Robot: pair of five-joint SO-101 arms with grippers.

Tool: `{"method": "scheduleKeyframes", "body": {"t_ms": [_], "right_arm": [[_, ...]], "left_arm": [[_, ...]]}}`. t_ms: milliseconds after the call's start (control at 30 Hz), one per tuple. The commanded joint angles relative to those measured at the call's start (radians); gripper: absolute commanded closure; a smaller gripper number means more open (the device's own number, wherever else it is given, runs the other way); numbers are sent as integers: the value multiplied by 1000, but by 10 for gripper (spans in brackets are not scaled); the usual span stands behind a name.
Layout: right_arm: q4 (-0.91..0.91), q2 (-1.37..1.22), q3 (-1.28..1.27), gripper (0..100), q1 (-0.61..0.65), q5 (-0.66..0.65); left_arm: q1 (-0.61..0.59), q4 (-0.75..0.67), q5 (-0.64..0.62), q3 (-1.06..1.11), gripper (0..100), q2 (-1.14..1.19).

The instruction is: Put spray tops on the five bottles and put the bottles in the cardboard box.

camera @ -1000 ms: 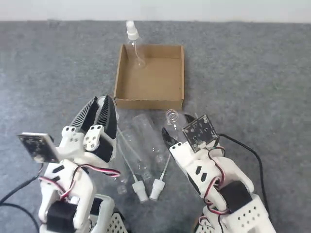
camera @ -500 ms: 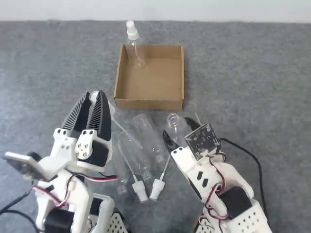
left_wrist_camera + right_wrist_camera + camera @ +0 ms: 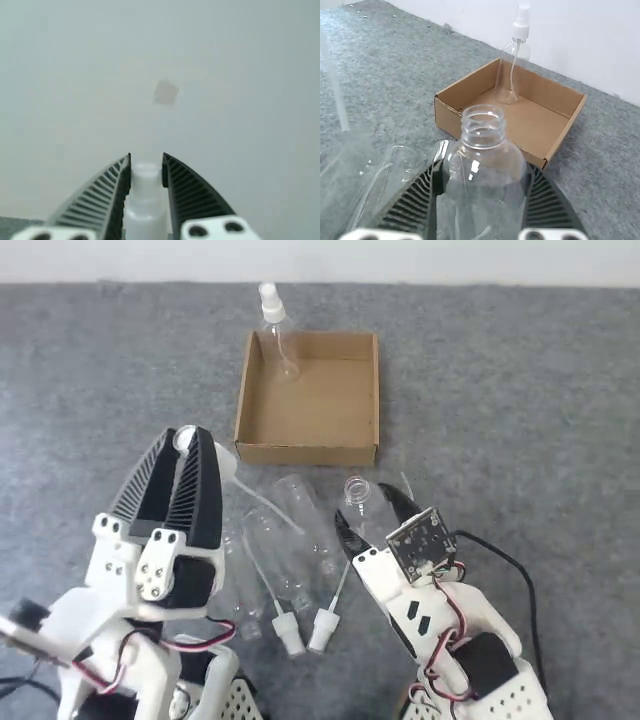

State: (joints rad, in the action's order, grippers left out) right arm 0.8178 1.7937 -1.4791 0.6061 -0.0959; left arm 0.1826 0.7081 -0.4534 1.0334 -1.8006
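Pinching a spray top (image 3: 145, 192), the left hand (image 3: 146, 160) hovers — the right hand (image 3: 362, 505) grips an uncapped bottle (image 3: 482, 167).

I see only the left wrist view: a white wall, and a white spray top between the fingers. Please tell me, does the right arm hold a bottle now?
Observer: Yes. The right gripper is shut on an open bottle; its neck has no top.
Operator: Is any bottle in the box?
Observer: One. A capped bottle stands at the far left corner of the cardboard box.
Operator: Are other spray tops on the table?
Observer: Yes. A loose spray top and a second one lie side by side between the two arms' bases.
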Motion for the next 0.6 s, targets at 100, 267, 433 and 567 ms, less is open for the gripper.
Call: {"method": "scheduleKeyframes", "body": {"t_ms": [100, 267, 433, 567], "right_arm": [[-30, 22, -2, 915, 65, -11], [-38, 22, -26, 914, 120, -46], [-139, 21, -101, 919, 120, -110], [-170, 21, -121, 919, 127, -110]], "left_arm": [[51, -55, -9, -53, 989, -14], [51, -55, -12, -59, 989, -15], [51, -46, -14, -77, 989, -17], [51, 14, -14, -79, 989, -18]]}}
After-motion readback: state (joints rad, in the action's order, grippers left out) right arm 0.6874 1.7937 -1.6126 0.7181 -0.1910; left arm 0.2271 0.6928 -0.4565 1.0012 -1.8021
